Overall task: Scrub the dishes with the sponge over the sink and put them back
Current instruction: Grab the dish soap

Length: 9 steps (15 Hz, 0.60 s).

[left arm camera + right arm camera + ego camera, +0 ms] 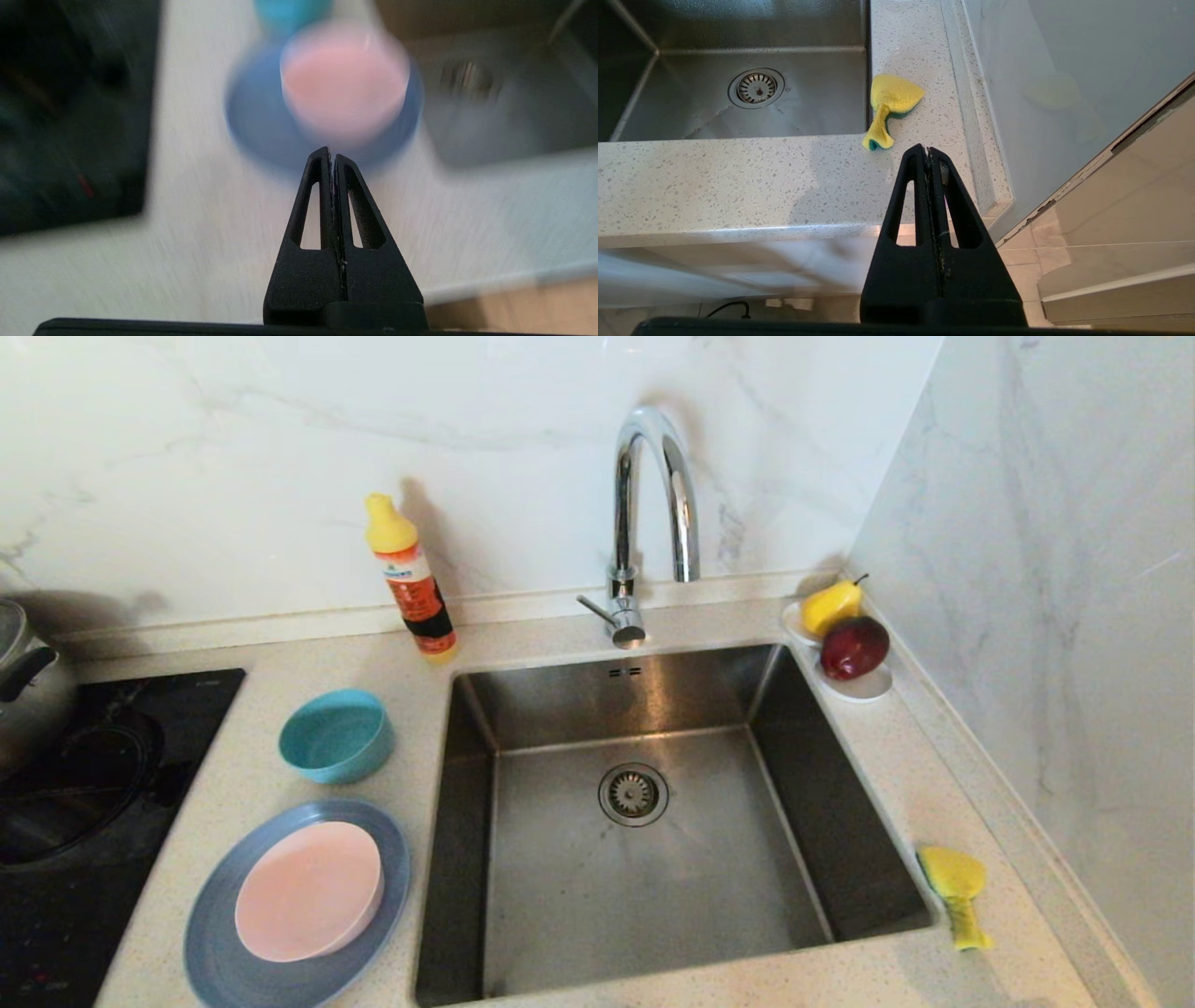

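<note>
Starting step, nothing held: right gripper (928, 150) pressed together, must spread before straddling the crumpled sponge (958, 889) at lower right of the sink (448, 821); left gripper (331, 151) likewise closed.

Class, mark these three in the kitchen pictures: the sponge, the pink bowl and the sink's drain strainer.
sponge (894, 97), right wrist view, on its wide yellow upper part.
pink bowl (308, 891), head view, on the middle of its inside.
drain strainer (633, 793), head view, on its centre.
</note>
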{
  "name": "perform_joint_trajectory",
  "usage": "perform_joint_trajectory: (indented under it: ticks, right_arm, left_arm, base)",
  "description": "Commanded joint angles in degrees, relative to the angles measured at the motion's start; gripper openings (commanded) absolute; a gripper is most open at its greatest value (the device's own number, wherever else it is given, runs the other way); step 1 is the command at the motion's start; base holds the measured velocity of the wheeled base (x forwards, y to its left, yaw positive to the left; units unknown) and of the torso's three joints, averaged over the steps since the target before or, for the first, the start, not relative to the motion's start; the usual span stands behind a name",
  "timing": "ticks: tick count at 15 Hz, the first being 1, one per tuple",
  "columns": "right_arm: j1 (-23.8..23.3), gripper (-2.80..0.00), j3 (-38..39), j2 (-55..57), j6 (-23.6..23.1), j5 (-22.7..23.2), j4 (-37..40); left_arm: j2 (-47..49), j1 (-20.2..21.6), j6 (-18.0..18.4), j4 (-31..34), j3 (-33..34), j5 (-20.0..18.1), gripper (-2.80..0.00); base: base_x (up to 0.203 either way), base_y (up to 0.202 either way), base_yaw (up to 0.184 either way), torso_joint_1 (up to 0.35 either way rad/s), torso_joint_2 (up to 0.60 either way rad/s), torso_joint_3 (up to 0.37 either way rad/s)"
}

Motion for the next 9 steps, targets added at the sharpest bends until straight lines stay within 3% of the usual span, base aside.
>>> perform_joint_trajectory:
  ticks: [1, 4, 9]
  right_arm:
    - [-0.02, -2.80, 0.00, 0.02, -0.04, 0.00, -0.04]
    - [0.02, -2.80, 0.00, 0.02, -0.04, 0.00, -0.04]
    - [0.02, -2.80, 0.00, -0.03, -0.04, 0.00, -0.04]
  left_arm:
    - [4.54, 0.00, -0.19, -0.18, -7.74, -0.29, -2.80]
    - [21.72, 0.00, -2.49, -2.22, -17.09, -0.80, -2.80]
    - [53.88, -1.19, -5.81, -13.33, -28.01, -1.27, -2.80]
  base:
    - [0.000, 0.000, 0.000, 0.000, 0.00, 0.000]
    - [0.000, 0.000, 0.000, 0.000, 0.00, 0.000]
    - [0.000, 0.000, 0.000, 0.000, 0.00, 0.000]
